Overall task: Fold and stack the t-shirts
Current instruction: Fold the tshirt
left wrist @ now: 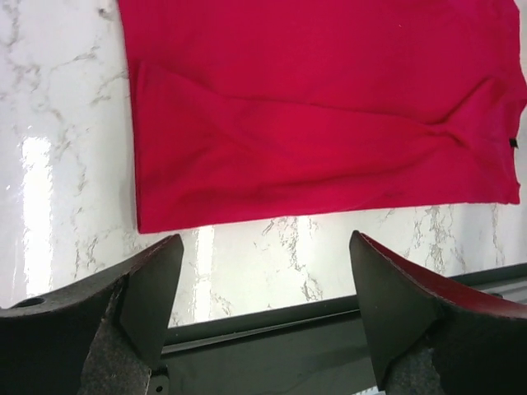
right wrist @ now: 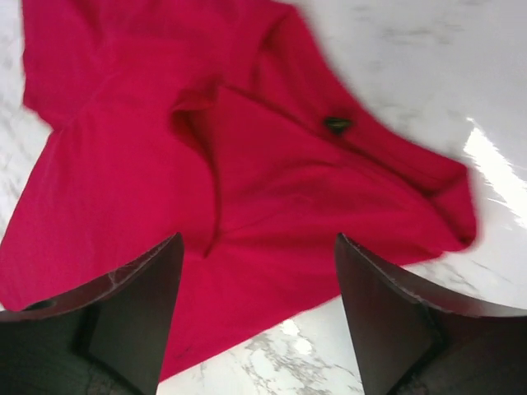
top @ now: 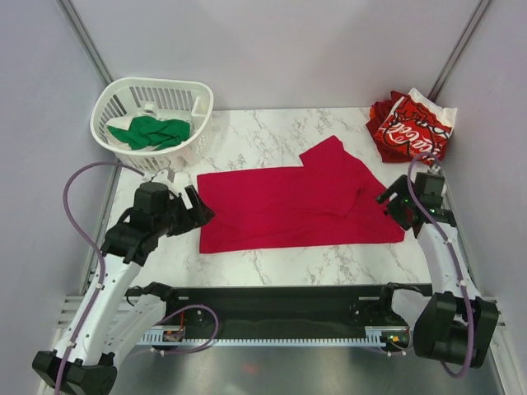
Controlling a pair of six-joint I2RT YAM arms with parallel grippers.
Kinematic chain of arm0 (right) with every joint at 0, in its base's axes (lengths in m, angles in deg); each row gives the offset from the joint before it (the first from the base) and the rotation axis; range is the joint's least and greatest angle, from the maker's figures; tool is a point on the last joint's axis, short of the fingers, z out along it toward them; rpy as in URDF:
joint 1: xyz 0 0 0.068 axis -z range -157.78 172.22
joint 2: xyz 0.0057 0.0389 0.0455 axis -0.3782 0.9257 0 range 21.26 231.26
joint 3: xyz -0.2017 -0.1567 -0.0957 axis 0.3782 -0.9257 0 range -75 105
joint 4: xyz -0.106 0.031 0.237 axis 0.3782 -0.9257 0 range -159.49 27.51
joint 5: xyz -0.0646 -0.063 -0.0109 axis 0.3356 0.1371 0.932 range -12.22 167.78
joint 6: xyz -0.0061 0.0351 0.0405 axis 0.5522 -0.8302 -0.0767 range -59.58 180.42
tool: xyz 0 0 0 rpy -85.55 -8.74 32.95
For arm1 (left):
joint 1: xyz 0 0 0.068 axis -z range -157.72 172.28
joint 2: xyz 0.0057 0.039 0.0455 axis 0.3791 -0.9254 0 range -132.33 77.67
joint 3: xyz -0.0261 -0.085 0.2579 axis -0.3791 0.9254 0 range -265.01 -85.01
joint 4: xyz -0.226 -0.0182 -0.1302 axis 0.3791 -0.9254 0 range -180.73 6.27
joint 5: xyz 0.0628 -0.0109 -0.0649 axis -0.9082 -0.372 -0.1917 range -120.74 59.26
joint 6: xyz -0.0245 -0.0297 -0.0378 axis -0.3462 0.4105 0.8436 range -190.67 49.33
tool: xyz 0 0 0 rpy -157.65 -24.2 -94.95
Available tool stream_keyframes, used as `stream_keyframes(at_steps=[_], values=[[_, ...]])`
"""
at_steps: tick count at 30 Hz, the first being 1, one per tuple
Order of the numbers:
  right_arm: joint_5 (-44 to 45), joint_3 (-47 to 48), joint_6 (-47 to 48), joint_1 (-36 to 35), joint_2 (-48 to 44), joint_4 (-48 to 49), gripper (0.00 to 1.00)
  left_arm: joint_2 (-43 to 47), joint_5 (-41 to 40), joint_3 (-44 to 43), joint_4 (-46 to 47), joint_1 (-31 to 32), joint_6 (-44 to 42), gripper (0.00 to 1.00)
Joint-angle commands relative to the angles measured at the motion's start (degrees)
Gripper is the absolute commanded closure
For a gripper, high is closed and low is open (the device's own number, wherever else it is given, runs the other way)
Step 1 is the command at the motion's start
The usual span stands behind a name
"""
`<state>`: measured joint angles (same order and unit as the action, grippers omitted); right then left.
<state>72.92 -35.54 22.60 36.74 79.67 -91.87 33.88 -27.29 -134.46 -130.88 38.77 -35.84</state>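
Note:
A plain crimson-red t-shirt (top: 296, 202) lies spread on the marble table, folded lengthwise, with one sleeve sticking up toward the back. My left gripper (top: 198, 207) hovers at its left edge, open and empty; the wrist view shows the shirt's (left wrist: 321, 115) lower left corner just beyond the fingers. At the shirt's right end my right gripper (top: 394, 200) is open too, over the collar end of the cloth (right wrist: 272, 189). A red-and-white t-shirt (top: 410, 125) with white script sits crumpled at the back right corner. A green t-shirt (top: 150, 132) lies in the basket.
A white slatted plastic basket (top: 200, 103) stands at the back left corner of the table. Grey walls close in the back and sides. A black rail (top: 280, 298) runs along the table's near edge between the arm bases.

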Motion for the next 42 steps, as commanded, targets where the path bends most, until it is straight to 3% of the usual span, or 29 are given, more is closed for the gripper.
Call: stream_keyframes(at_steps=[1, 7, 12, 42], values=[[-2.44, 3.42, -0.76, -7.91, 4.41, 8.54, 0.2, -0.42, 5.26, 4.08, 4.08, 0.03, -6.44, 0.12], [-1.74, 4.57, -3.48, -16.45, 14.43, 14.0, 0.33, 3.62, -1.32, 4.8, 6.11, -0.05, -7.14, 0.14], [-0.5, 2.55, -4.8, -19.97, 19.18, 17.87, 0.46, 5.47, -1.86, 4.72, 6.2, -0.05, -7.32, 0.16], [2.4, -1.49, -5.42, -21.64, 28.16, 24.38, 0.58, 6.26, -2.12, 5.07, 6.37, 0.03, -7.32, 0.19]])
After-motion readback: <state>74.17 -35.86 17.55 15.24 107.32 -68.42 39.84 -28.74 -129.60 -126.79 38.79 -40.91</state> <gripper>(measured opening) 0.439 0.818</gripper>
